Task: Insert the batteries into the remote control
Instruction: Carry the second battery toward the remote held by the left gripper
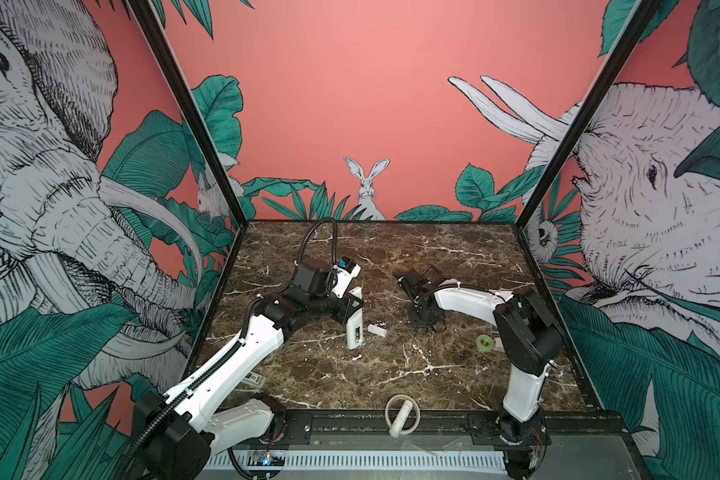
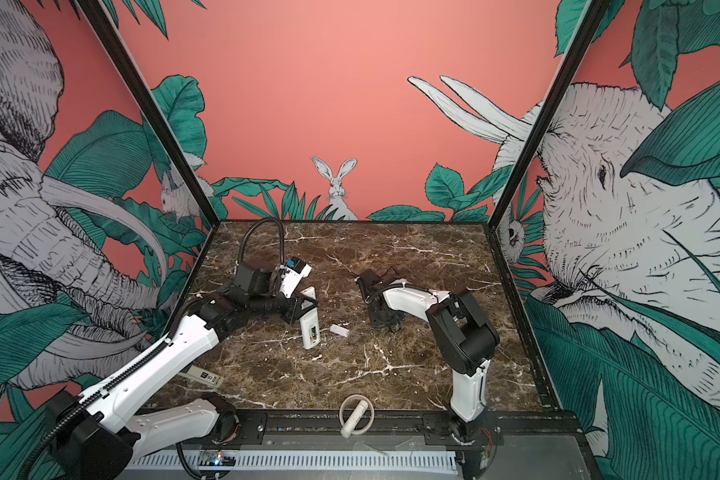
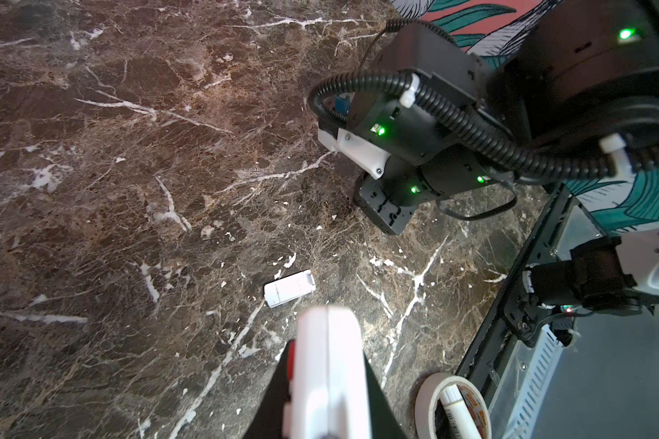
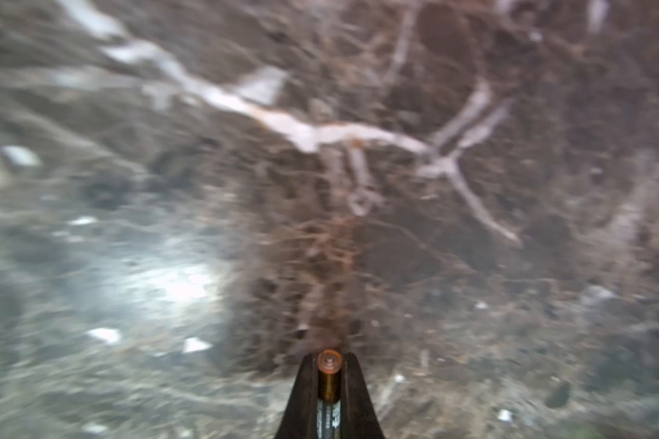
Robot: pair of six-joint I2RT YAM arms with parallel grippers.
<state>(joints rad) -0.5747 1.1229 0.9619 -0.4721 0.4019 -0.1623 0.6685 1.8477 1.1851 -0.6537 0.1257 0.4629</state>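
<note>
The remote control (image 1: 355, 322) (image 2: 310, 318) is a slim white bar held off the table in both top views. My left gripper (image 1: 352, 309) (image 3: 328, 365) is shut on its middle. In the left wrist view its near end (image 3: 331, 342) shows a red mark on the side. The open compartment near its lower end holds a small dark shape with a yellowish mark (image 1: 357, 332). My right gripper (image 1: 427, 323) (image 4: 330, 365) points down at the marble right of centre and is shut on a battery (image 4: 328, 391), whose copper-coloured end faces the wrist camera.
A small white cover piece (image 1: 377, 330) (image 3: 290, 287) lies on the marble between the grippers. A tape roll with a white cylinder in it (image 1: 402, 415) sits at the front edge. A green tape roll (image 1: 485, 343) lies by the right arm. A labelled strip (image 1: 253, 379) lies under the left arm.
</note>
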